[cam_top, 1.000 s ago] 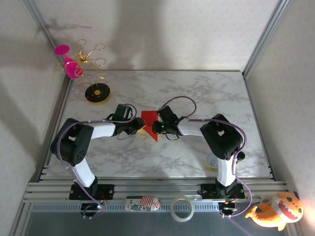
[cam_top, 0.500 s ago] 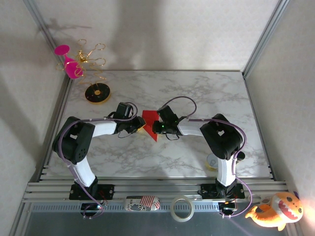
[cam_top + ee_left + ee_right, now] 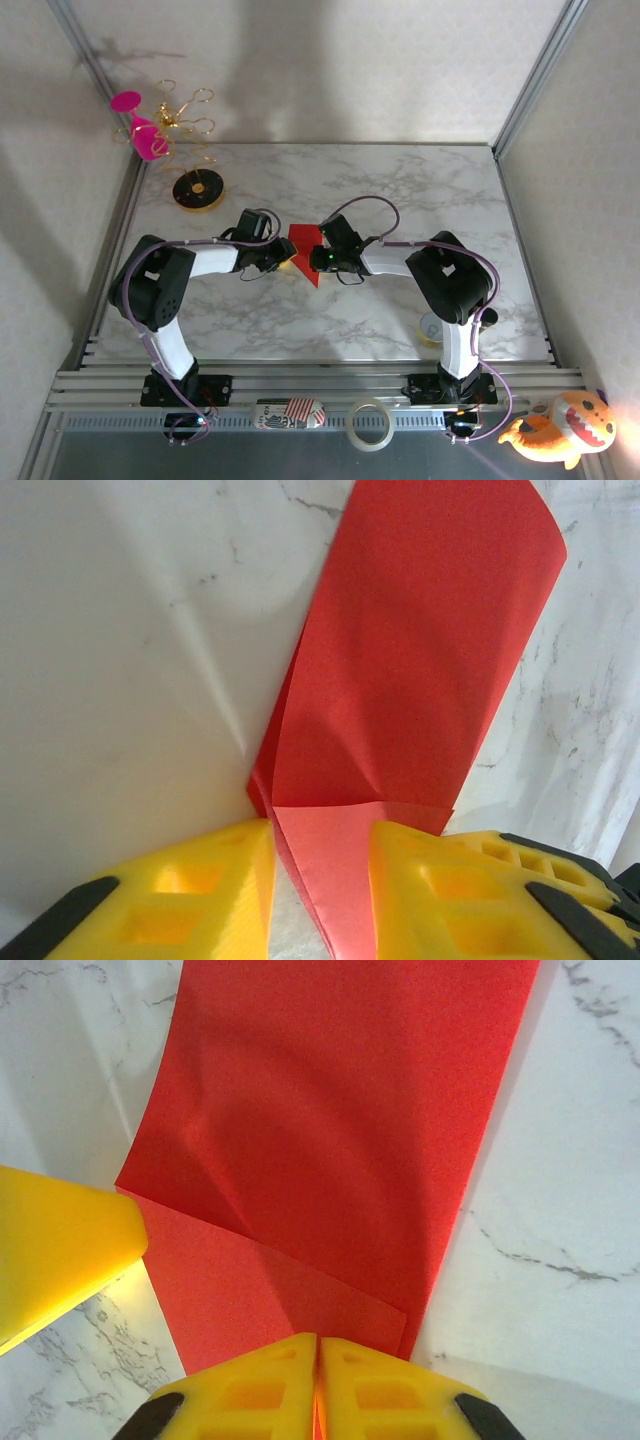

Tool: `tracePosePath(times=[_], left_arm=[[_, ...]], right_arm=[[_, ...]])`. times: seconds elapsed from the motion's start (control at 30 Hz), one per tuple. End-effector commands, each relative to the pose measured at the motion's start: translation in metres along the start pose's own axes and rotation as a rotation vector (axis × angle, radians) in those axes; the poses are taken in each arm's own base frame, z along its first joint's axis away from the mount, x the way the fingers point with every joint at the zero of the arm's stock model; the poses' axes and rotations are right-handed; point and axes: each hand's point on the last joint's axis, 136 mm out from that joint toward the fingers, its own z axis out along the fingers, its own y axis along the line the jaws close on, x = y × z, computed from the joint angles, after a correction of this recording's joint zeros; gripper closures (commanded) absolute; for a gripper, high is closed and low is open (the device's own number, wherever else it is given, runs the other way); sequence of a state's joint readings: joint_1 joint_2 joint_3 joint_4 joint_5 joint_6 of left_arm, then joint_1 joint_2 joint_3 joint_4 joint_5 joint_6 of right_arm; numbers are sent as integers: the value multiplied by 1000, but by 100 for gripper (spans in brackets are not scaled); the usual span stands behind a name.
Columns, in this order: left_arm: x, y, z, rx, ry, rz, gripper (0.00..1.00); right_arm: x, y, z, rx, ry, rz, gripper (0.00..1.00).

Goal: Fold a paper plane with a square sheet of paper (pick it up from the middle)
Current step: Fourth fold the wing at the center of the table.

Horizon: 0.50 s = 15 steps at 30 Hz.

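Note:
The square sheet of paper point(image 3: 303, 241) is bright red and lies mid-table, folded into layers with a point toward the near edge. My left gripper point(image 3: 283, 258) is at its left side. In the left wrist view its yellow fingers point(image 3: 200, 880) stand apart, open, with a folded flap of the paper point(image 3: 420, 660) running between them point(image 3: 320, 830). My right gripper point(image 3: 322, 258) is at the paper's right side. Its fingers point(image 3: 317, 1345) are pressed together on the near edge of the paper point(image 3: 340, 1110). A left finger point(image 3: 60, 1250) shows at that view's left edge.
A pink wine glass point(image 3: 148, 136) hangs on a gold wire rack point(image 3: 186, 116) at the back left, above its round black base point(image 3: 197, 190). A tape roll point(image 3: 368, 424) and a plush toy point(image 3: 560, 428) lie on the near rail. A small round object point(image 3: 430, 328) sits by the right arm.
The left arm's elbow has shifted slightly up and right. Both grippers and the red paper stay about where they were.

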State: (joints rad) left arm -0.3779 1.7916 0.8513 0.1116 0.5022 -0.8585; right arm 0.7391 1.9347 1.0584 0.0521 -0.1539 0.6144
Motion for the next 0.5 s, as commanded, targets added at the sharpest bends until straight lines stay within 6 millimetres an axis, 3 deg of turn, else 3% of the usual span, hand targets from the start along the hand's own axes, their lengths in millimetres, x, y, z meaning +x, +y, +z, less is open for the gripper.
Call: tracePosePath(times=[0.0, 0.47], left_arm=[[-5, -9, 2, 23, 5, 37, 72], [-11, -15, 1, 88, 57, 92, 76]], right_arm=[[25, -28, 14, 83, 82, 15, 88], [26, -32, 10, 78, 82, -14, 90]])
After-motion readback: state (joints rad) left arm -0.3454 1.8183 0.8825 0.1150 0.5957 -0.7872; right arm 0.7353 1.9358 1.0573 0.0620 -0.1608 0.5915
